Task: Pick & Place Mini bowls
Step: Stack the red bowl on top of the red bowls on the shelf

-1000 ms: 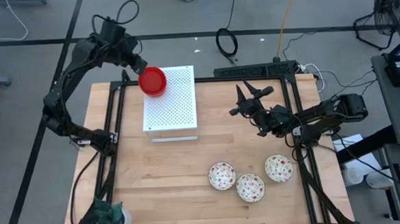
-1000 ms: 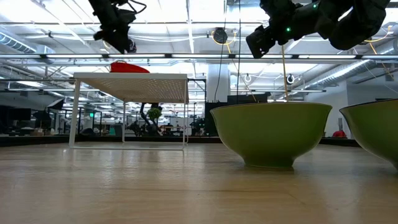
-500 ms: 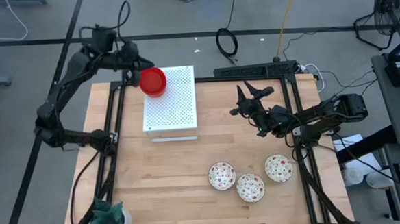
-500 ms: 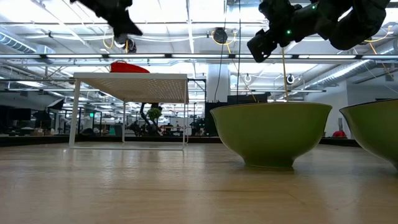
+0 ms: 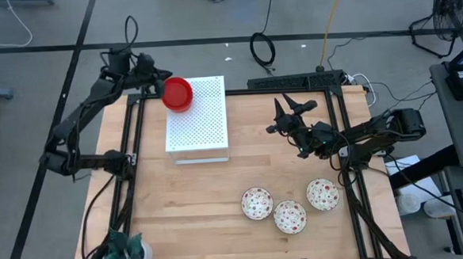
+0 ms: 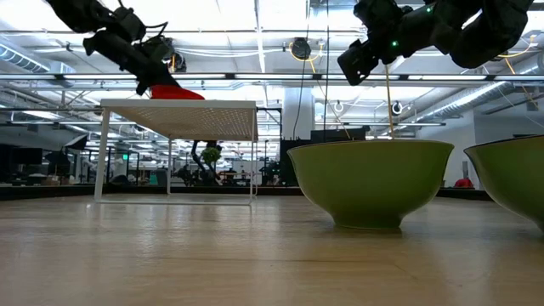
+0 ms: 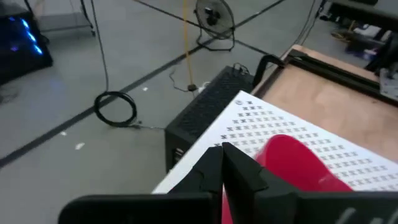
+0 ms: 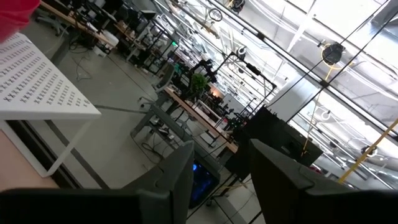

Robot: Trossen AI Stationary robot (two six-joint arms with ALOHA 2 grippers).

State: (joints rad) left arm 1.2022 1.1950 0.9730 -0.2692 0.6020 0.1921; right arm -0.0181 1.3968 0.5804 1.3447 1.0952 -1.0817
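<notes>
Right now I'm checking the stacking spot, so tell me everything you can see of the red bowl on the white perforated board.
The red bowl is small, round, plain glossy red. It sits upright at the far left corner of the raised white perforated board, overhanging its edge. The left gripper, jaws shut, hangs beside its rim; contact cannot be told.

Even, bright overhead light fills the high view; the bench (image 5: 219, 193) shows only faint, soft shadows. In the low view the ceiling lights (image 6: 255, 17) glare white and the arms above read as dark silhouettes. The left wrist view is soft and blurred, its near pincer (image 7: 224, 168) out of focus.
</notes>
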